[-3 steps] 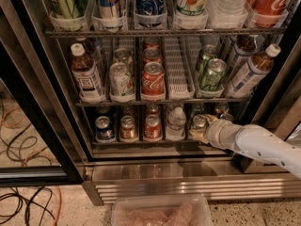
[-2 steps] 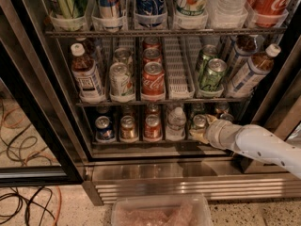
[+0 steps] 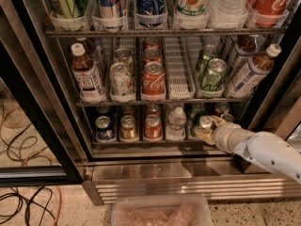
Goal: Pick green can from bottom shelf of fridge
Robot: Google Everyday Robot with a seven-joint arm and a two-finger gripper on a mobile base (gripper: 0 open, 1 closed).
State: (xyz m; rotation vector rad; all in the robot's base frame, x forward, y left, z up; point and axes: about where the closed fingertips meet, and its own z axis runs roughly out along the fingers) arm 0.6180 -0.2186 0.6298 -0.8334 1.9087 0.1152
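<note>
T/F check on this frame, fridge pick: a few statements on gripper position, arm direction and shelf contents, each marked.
1. The gripper is at the green can on the bottom shelf. True.
2. The arm reaches in from the left side of the picture. False: the arm comes in from the right side.
3. A red cola can stands on the shelf above. True.
4. The green can is the only thing on the bottom shelf. False: a blue can, other cans and a clear bottle stand in the same row.
</note>
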